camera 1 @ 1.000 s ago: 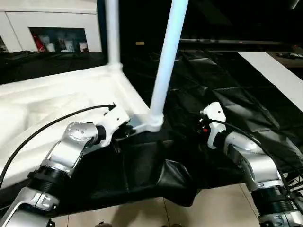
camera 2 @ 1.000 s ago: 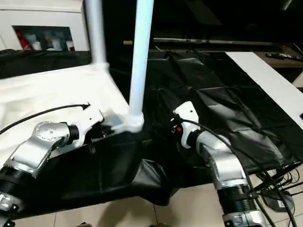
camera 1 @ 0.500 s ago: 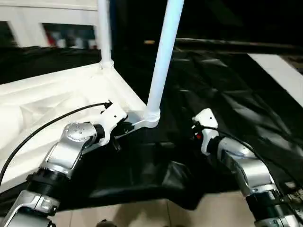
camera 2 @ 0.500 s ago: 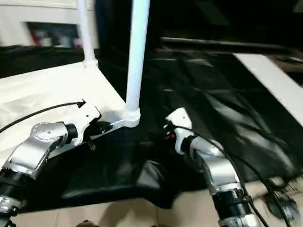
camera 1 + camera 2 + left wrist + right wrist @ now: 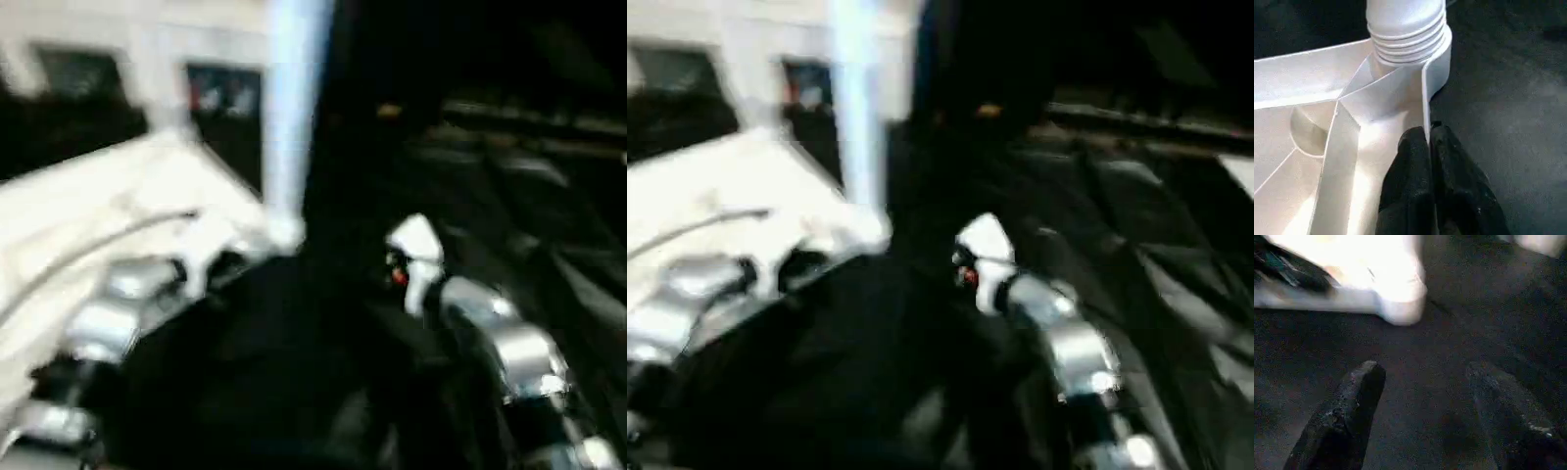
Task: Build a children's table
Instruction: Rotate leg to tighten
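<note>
While the left tool (image 5: 1429,134) pinched the tabletop (image 5: 1312,152) rim just beside its corner socket (image 5: 1415,58), the right tool (image 5: 1422,377) hovered wide apart over the black worktop (image 5: 1449,347) nearby; the leg (image 5: 294,88) was blurred, cut off above.

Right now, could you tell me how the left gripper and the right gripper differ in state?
The left gripper is shut, its fingers pinching the thin side wall of the tabletop just below the corner socket holding a leg; the right gripper is open and holds nothing. The left touches the tabletop; the right hangs over the black cloth, apart from it. Both have two black fingers.
</note>
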Motion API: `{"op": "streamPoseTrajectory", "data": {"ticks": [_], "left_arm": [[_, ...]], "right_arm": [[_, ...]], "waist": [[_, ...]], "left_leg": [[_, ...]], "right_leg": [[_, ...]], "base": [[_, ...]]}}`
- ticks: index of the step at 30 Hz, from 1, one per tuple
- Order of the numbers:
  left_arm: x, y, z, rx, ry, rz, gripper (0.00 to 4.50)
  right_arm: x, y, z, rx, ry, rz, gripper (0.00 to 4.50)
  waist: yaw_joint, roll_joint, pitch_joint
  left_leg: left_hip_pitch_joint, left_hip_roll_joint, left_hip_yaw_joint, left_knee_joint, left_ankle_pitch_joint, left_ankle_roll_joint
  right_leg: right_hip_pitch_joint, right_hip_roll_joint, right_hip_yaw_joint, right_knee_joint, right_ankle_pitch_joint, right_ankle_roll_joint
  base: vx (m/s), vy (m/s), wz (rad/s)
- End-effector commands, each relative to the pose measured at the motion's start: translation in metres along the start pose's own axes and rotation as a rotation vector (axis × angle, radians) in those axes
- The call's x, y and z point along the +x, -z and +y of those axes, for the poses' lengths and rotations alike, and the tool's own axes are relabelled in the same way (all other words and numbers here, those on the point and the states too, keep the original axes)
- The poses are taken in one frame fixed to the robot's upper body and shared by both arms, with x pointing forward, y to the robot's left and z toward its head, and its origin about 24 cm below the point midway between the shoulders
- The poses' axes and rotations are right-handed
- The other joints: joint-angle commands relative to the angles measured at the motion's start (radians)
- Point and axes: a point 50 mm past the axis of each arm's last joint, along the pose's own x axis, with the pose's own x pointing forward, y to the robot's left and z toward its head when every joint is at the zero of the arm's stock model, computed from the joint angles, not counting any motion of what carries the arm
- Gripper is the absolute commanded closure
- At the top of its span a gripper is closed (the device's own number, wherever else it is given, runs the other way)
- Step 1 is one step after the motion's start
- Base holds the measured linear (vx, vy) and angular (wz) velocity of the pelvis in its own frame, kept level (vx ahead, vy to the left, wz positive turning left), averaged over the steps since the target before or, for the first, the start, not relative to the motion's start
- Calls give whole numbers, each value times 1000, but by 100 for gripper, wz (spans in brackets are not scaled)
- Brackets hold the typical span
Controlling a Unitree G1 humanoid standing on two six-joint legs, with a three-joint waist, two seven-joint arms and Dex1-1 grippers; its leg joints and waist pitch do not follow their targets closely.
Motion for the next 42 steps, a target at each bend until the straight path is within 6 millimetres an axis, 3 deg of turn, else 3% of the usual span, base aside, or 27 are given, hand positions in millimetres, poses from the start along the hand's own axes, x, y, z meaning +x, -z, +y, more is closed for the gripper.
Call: {"op": "streamPoseTrajectory", "data": {"ticks": [1, 2, 3, 4, 5, 6, 7, 9, 11, 13, 16, 17, 18, 21, 24, 29, 32, 38, 39, 42], "left_arm": [[2, -18, -7, 60, 78, -88, 449], [2, -19, -9, 65, 103, -88, 449], [2, -19, -10, 70, 121, -90, 449], [2, -18, -11, 78, 151, -87, 449], [2, -18, -13, 98, 183, -86, 449], [2, -18, -15, 114, 216, -87, 449], [1, -18, -17, 125, 248, -86, 449], [2, -19, -21, 156, 303, -96, 450], [3, -22, -24, 164, 363, -111, 450], [3, -22, -25, 169, 375, -113, 450], [6, -23, -25, 210, 411, -95, 450], [7, -23, -25, 213, 426, -91, 450], [7, -23, -26, 215, 435, -89, 450], [8, -24, -31, 234, 521, -88, 450], [10, -27, -40, 261, 605, -75, 450], [14, -26, -50, 302, 695, -40, 450], [15, -27, -51, 309, 704, -39, 450], [20, -26, -38, 362, 596, -3, 450], [19, -26, -37, 360, 594, 0, 422], [18, -24, -35, 335, 593, 24, 391]], "right_arm": [[6, -12, 6, -18, -33, -42, 144], [5, -12, 6, -20, -39, -43, 144], [5, -13, 6, -20, -41, -44, 144], [4, -13, 5, -20, -44, -45, 144], [4, -13, 5, -24, -48, -47, 144], [3, -14, 5, -25, -49, -48, 144], [2, -14, 4, 3, -54, -51, 144], [-1, -15, 1, 11, -64, -60, 126], [-5, -16, -2, -23, -82, -68, 112], [-6, -16, -2, -28, -96, -70, 92], [-17, -13, 2, -97, -207, -49, 82], [-18, -12, 2, -102, -215, -42, 63], [-18, -12, 2, -105, -221, -37, 52], [-20, -11, 2, -124, -245, -23, 42], [-18, -10, 2, -168, -263, 2, 9], [-16, -9, 4, -202, -293, 18, 3], [-17, -9, 5, -202, -300, 19, 3], [-19, -7, 7, -210, -315, 27, 3], [-20, -7, 8, -210, -316, 27, 3], [-19, -6, 8, -205, -314, 23, 0]], "waist": [[32, -4, -87], [39, 21, -97], [29, 38, -87], [26, 44, -81], [25, 45, -73], [27, 50, -60], [26, 49, -55], [34, 50, -38], [45, 48, -35], [55, 47, -37], [68, 50, -39], [75, 51, -42], [75, 48, -42], [77, 47, -46], [81, 41, -49], [95, 46, -53], [95, 44, -54], [93, 42, -52], [93, 43, -52], [90, 42, -50]], "left_leg": [[-15, 12, 23, -53, 127, 27], [-17, 22, 34, -71, 179, -18], [-2, 50, 34, -86, 196, -15], [6, 63, 35, -92, 173, -27], [15, 80, 36, -106, 93, -50], [28, 96, 41, -120, -25, -74], [29, 97, 46, -126, -77, -83], [51, 109, 67, -136, -276, -112], [48, 111, 74, -142, -304, -124], [49, 115, 81, -141, -280, -129], [41, 115, 82, -143, -269, -125], [45, 116, 84, -142, -267, -122], [37, 114, 83, -143, -249, -117], [30, 113, 82, -143, -220, -117], [29, 114, 86, -139, -185, -108], [34, 115, 90, -141, -175, -98], [29, 115, 90, -141, -160, -95], [27, 113, 90, -141, -170, -96], [26, 113, 89, -143, -173, -99], [26, 113, 89, -145, -191, -105]], "right_leg": [[114, -76, 26, -70, 1161, -60], [132, -34, 11, -55, 1156, -102], [111, -26, -8, -66, 1000, -141], [103, -24, -16, -74, 871, -164], [101, -26, -17, -94, 600, -213], [87, -32, -16, -114, 334, -258], [89, -35, -14, -121, 232, -270], [68, -42, -11, -152, -114, -270], [68, -51, -11, -164, -250, -232], [61, -53, -7, -165, -261, -210], [62, -51, -8, -165, -235, -199], [58, -51, -6, -163, -211, -199], [63, -50, -8, -160, -189, -204], [65, -52, -10, -158, -181, -202], [64, -53, -9, -155, -141, -215], [59, -48, -12, -150, -65, -233], [64, -48, -13, -147, -35, -239], [67, -49, -13, -153, -70, -216], [68, -51, -13, -153, -81, -215], [65, -52, -12, -159, -132, -205]], "base": [[27, -59, 19], [27, -59, 19], [17, -77, 1], [2, -52, 3], [2, -52, 3], [0, 0, 0], [-86, 9, 7], [-88, 8, 9], [-81, 6, 7], [-64, 6, 4], [-19, 2, 2], [0, 0, 0], [0, 0, 0], [0, 0, 0], [0, 0, 0], [0, 0, 0], [0, 0, 0], [0, 0, 0], [0, 0, 0], [0, 0, 0]]}}
